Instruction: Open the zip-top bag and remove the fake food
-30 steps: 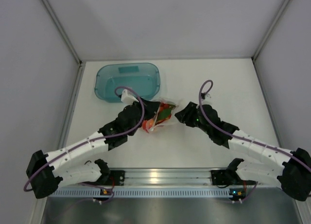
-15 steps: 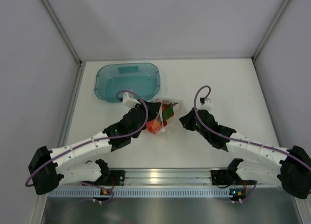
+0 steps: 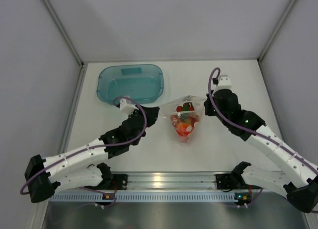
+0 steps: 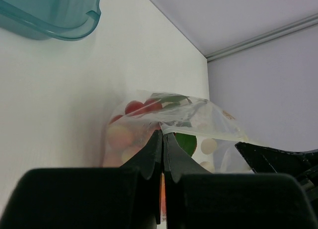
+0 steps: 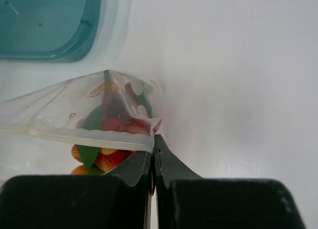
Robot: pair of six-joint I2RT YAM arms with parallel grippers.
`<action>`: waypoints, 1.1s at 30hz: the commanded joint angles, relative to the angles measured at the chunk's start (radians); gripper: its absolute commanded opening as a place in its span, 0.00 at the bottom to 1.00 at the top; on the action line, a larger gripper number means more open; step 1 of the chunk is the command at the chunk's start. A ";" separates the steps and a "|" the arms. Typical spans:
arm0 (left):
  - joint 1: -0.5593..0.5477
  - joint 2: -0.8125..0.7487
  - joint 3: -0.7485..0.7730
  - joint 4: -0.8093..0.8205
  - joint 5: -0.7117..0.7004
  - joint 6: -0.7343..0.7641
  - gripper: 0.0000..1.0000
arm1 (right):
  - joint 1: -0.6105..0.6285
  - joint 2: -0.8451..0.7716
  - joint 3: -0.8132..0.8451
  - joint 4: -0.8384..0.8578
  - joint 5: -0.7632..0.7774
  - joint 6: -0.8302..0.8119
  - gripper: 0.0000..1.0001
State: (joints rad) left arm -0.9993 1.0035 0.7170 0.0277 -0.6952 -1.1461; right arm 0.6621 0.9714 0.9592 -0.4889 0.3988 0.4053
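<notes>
Right now the zip-top bag [image 3: 185,117] is held up near the middle of the table [image 3: 233,149], stretched between both arms. The left gripper [image 3: 158,111] has its jaws closed on the bag's 9 o'clock corner. The right gripper [image 3: 204,109] is pinched onto the 3 o'clock corner, on the end of the zip strip, as its wrist camera shows. So the strip's long axis runs 9 to 3 in the overhead view, with one tool at each end and neither nearer than the other. The fake food [image 3: 184,125] (red and orange pieces with a green leaf) sags in the pouch toward 6 o'clock. Whether each gripper has one lip or both layers, I cannot tell. Pulling along the strip would likely only tauten it, so the opening pull should go across it. The teal tray [image 3: 107,86] sits at 10 o'clock, well apart.
</notes>
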 commanded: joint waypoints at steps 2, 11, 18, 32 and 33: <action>0.036 -0.069 -0.039 -0.110 -0.185 -0.001 0.00 | -0.056 0.042 0.133 -0.261 0.103 -0.175 0.00; 0.034 -0.032 -0.004 -0.097 0.082 0.130 0.00 | 0.244 0.266 0.383 -0.425 0.230 -0.152 0.00; 0.036 -0.141 -0.008 -0.144 0.105 0.247 0.08 | 0.392 0.470 0.610 -0.565 0.325 -0.102 0.00; 0.034 -0.166 0.220 -0.345 0.247 0.480 0.53 | 0.468 0.653 0.789 -0.574 0.348 -0.054 0.00; 0.034 -0.163 0.243 -0.345 0.261 0.485 0.53 | 0.470 0.650 0.791 -0.556 0.344 -0.051 0.00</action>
State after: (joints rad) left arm -0.9665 0.8299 0.8978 -0.2955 -0.5087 -0.7216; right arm 1.1091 1.6337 1.6905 -1.0676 0.7166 0.3256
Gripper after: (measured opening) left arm 0.528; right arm 0.006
